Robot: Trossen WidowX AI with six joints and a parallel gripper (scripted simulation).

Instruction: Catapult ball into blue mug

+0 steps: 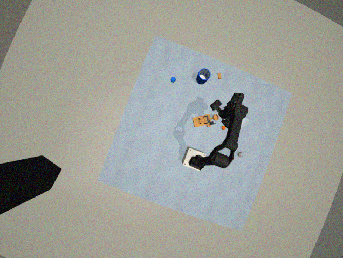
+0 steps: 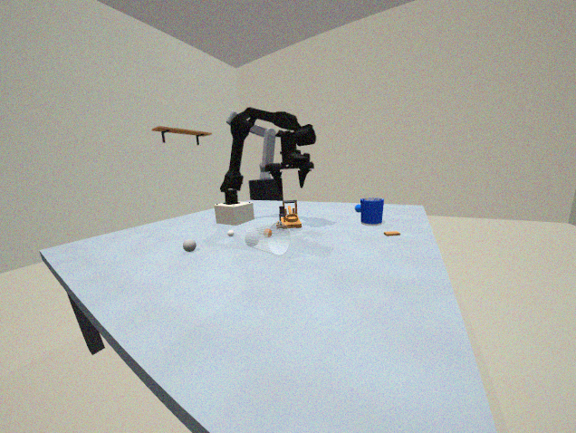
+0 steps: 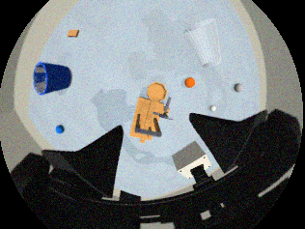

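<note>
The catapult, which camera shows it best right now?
The wrist view: the catapult sits central and unobstructed between the open claw's fingers, round cup visible. The top view shows it small, beside the arm. The exterior view shows it side-on, tiny and distant.

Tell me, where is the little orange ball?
In the top view, the orange ball lies on the table, just right of the catapult, beside the arm.
</note>
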